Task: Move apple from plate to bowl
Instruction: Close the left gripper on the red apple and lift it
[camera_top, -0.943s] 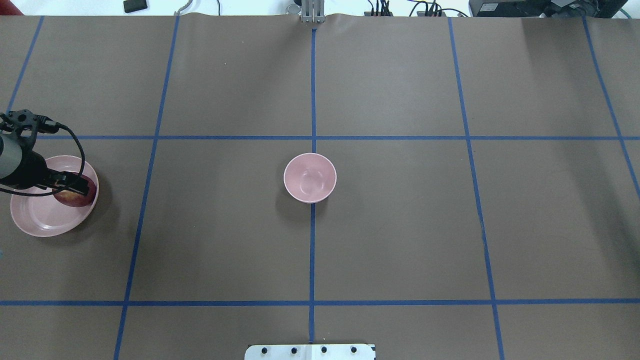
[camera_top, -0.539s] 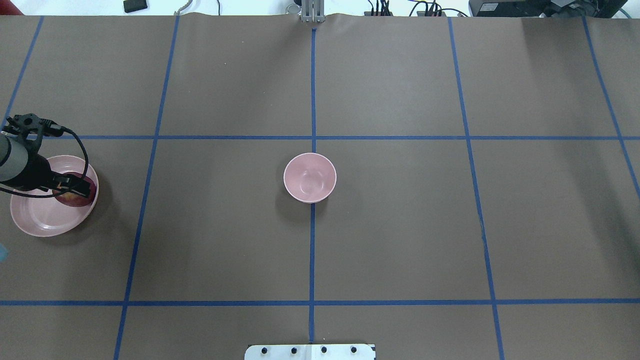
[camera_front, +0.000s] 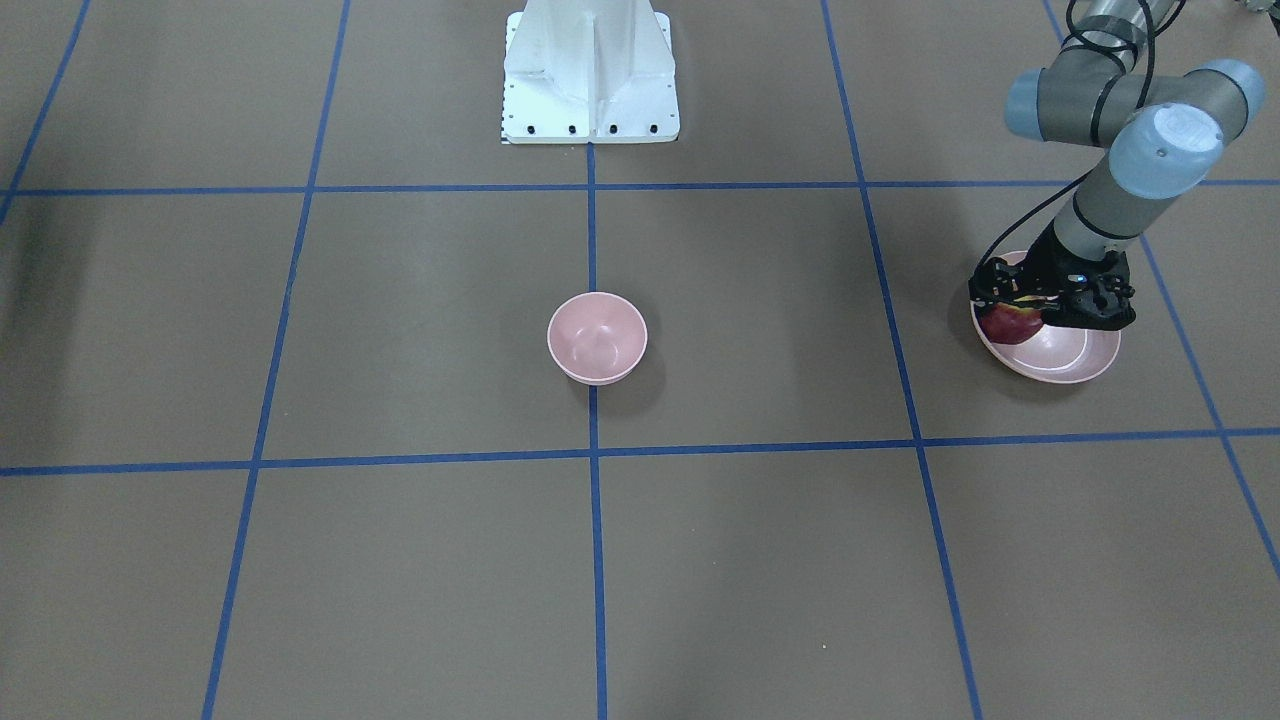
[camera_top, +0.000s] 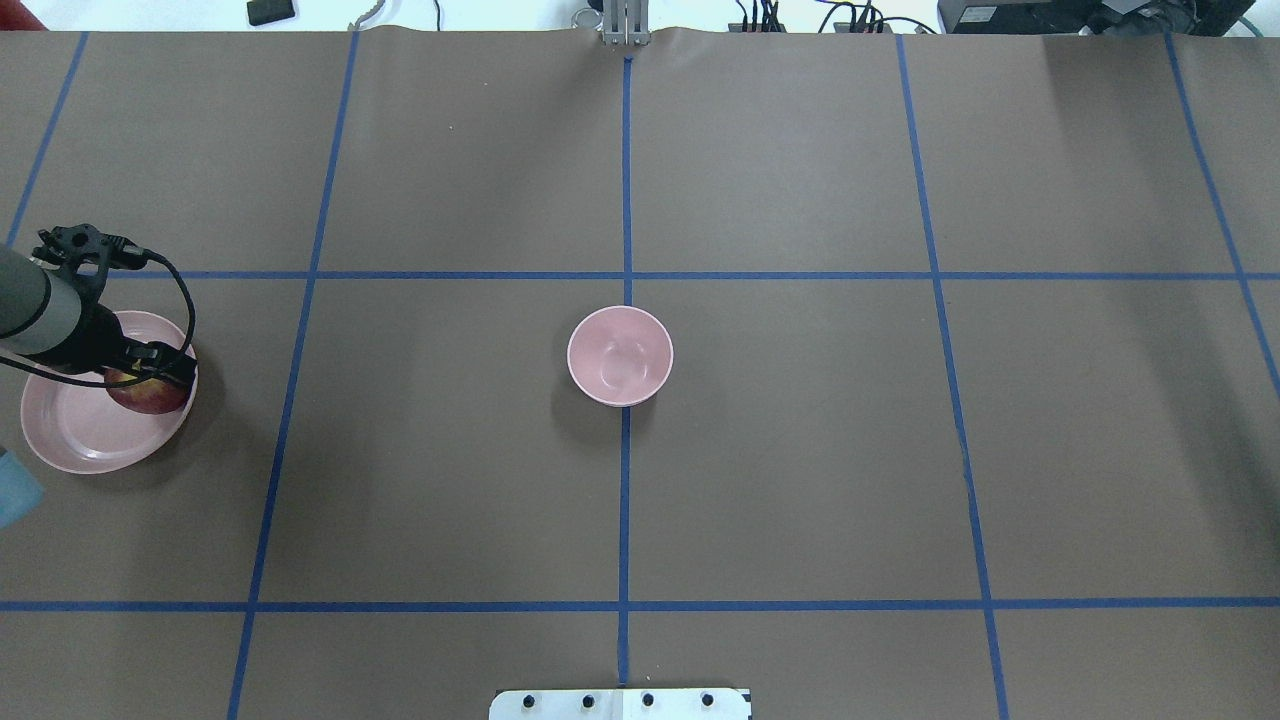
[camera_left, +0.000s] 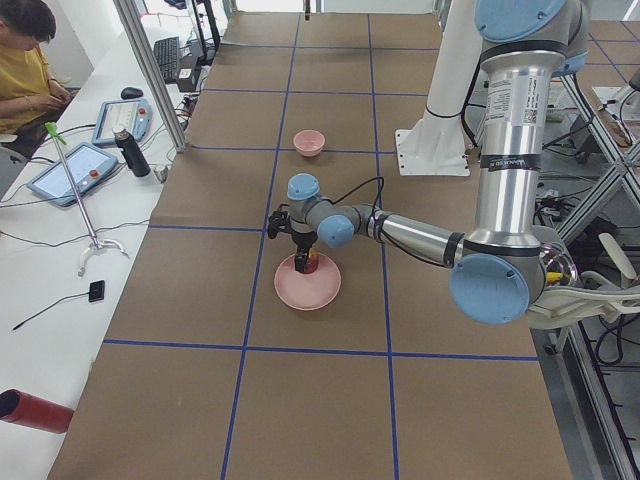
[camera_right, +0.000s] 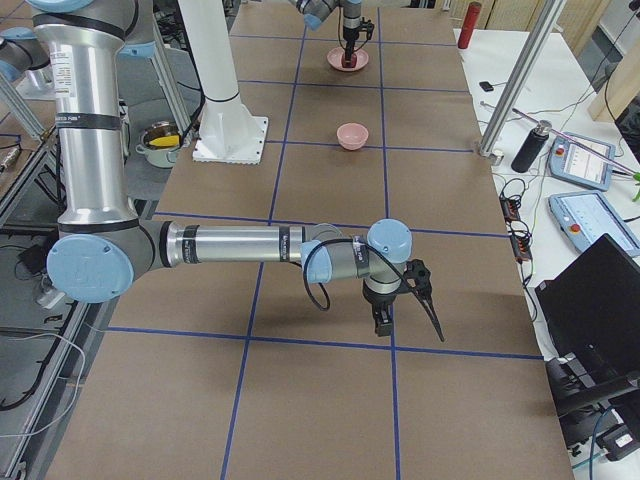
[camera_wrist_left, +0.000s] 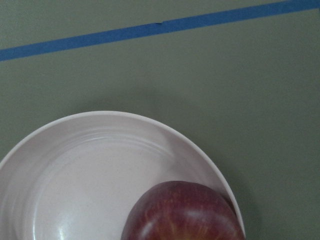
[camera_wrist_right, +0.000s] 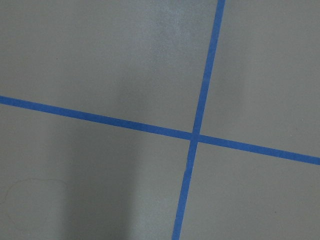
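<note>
The dark red apple (camera_top: 150, 397) lies at the right rim of the pale pink plate (camera_top: 80, 440) at the table's far left. It also shows in the front view (camera_front: 1012, 325) and low in the left wrist view (camera_wrist_left: 182, 212). My left gripper (camera_top: 165, 368) points down just over the apple, its fingers spread at the apple's top; it looks open. The small pink bowl (camera_top: 620, 356) stands empty at the table's middle. My right gripper (camera_right: 410, 330) shows clearly only in the exterior right view, low over bare table; I cannot tell if it is open.
Blue tape lines grid the brown table. The white robot base (camera_front: 590, 75) stands at the robot's edge. A side bench with tablets and a bottle (camera_left: 130, 152) runs along the operators' side, where a person sits.
My left arm has shifted a little toward the table's middle, and the gripper has settled closer over the apple. The apple, plate and bowl have not moved.
</note>
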